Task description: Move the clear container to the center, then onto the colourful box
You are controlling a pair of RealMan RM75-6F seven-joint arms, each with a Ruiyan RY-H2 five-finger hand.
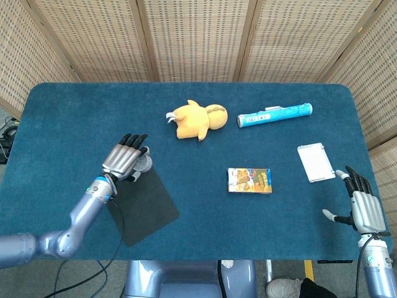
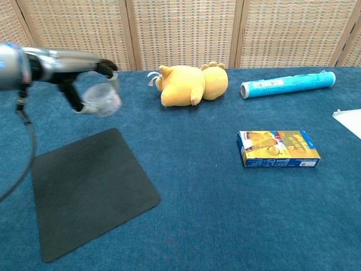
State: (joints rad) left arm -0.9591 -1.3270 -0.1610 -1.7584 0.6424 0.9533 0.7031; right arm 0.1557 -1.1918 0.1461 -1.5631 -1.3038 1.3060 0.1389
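Observation:
My left hand grips the small clear container and holds it in the air, tilted, above the far corner of the black mat. The colourful box lies flat on the blue cloth to the right of centre, well apart from the container. My right hand hovers open at the table's near right edge, fingers spread, holding nothing; the chest view does not show it.
A yellow plush toy lies at the back centre. A blue tube rests to its right. A white card lies near the right edge. Wicker screens stand behind the table.

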